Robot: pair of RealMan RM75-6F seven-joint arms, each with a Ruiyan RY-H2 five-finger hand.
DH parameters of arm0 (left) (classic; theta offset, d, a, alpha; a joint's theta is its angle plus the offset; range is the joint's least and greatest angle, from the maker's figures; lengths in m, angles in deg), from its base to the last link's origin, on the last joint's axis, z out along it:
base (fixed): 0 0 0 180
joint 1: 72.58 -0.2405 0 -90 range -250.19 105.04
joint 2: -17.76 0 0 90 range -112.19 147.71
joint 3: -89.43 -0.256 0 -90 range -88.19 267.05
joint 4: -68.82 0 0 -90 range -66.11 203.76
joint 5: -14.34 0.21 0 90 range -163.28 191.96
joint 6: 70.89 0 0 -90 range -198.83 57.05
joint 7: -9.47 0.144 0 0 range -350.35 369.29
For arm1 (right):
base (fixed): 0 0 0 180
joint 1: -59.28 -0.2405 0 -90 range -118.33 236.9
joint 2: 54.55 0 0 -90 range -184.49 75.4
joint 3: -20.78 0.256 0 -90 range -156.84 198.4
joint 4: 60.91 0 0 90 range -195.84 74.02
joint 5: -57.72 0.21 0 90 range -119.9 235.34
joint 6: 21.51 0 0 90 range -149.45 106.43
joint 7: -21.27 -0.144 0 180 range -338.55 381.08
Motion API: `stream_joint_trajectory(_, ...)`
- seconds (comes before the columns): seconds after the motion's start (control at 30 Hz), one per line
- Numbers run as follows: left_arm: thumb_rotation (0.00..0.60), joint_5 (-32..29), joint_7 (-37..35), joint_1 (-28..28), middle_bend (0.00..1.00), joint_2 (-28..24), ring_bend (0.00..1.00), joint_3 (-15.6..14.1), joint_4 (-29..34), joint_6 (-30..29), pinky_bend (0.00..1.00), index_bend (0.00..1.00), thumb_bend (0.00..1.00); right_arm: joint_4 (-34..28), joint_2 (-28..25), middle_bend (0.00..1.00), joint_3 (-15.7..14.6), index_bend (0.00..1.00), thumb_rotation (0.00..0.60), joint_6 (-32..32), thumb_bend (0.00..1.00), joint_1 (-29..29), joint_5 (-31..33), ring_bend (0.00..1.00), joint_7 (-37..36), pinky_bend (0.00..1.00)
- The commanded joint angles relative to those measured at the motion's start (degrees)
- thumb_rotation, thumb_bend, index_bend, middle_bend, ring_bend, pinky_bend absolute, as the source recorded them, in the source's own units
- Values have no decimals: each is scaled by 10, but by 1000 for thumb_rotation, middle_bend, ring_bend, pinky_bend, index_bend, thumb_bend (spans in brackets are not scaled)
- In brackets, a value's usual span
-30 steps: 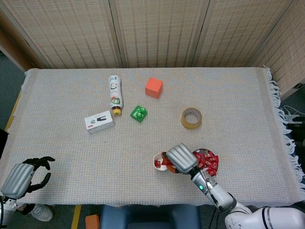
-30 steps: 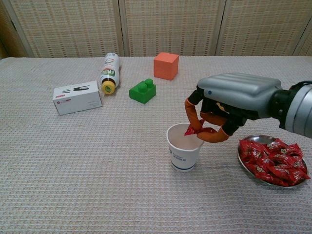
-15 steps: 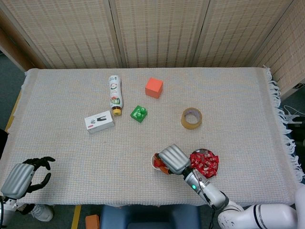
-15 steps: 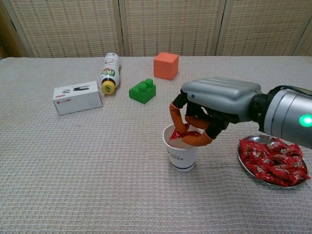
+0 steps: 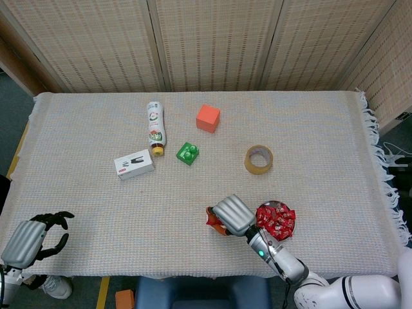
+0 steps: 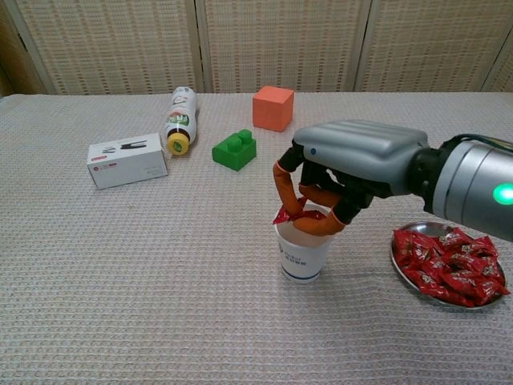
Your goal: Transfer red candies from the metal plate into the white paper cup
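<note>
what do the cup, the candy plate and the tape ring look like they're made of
Cup: matte white paper, judging by its thin rim and the blue print near its base.
Plate: probably metal, its bare rim grey and shiny.
Tape roll: glossy brown, looks like plastic packing tape, though its core is too small to judge.
Candies: crinkled, shiny red wrappers, likely plastic film or foil.
</note>
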Motion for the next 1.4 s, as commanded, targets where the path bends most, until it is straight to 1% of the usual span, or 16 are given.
stream_joint_trajectory(0.03,600,0,0,0,477,0,398,0,0,0,415,301,432,3,2,880,0,598,600,0,291,-1,1,775,0,1000)
stream_joint_trajectory(0.33,600,0,4,0,477,0,398,0,1,0,415,301,433,29,22,880,4,588,600,2,293,-7,7,775,-9,1000)
stream_joint_trajectory(0.4,600,-1,4,0,477,1,398,0,1,1,415,301,433,30,24,880,4,570,600,4,294,-8,8,775,-13,1000)
stream_joint_trajectory(0.47,600,-1,2,0,477,0,398,1,1,0,415,301,432,30,25,880,5,533,600,3,292,-7,-5,775,-33,1000)
stream_joint_trajectory(0.5,600,-1,0,-1,478,0,398,1,1,-1,415,301,433,31,23,880,4,519,600,2,283,-6,-14,776,-41,1000)
stream_joint_trajectory(0.6,600,-1,0,0,477,0,398,0,0,-1,415,301,433,28,15,880,0,478,600,-7,213,-2,-35,776,-50,1000)
stream_joint_trajectory(0.67,600,0,-1,0,477,0,398,0,0,1,415,301,432,25,9,880,-3,460,600,-15,191,3,-46,776,-52,1000)
stream_joint_trajectory(0.87,600,0,1,1,478,1,398,0,0,1,415,301,433,9,-16,880,-10,437,600,-28,177,15,-60,776,-60,1000)
stream_joint_trajectory(0.97,600,-1,0,1,478,1,399,0,0,2,414,301,432,0,-34,880,-20,436,600,-37,177,26,-69,776,-60,1000)
stream_joint_trajectory(1.03,600,-1,-1,1,478,1,398,0,0,1,415,301,432,-3,-47,880,-32,438,600,-42,178,35,-68,776,-46,1000)
stream_joint_trajectory(1.13,600,-1,-2,0,477,0,398,1,0,-1,415,301,432,0,-64,880,-50,444,600,-46,178,48,-45,776,-4,1000)
stream_joint_trajectory(1.23,600,-1,-3,-1,477,0,398,1,0,-2,415,301,432,7,-72,880,-57,414,600,-57,165,58,-7,776,43,1000)
stream_joint_trajectory(1.33,600,0,-3,-1,477,0,398,0,0,-3,415,301,432,15,-75,880,-56,358,600,-58,84,63,32,776,64,1000)
stream_joint_trajectory(1.4,600,1,-2,0,477,0,398,0,0,-2,415,301,432,16,-81,880,-54,323,600,-48,58,63,63,776,64,1000)
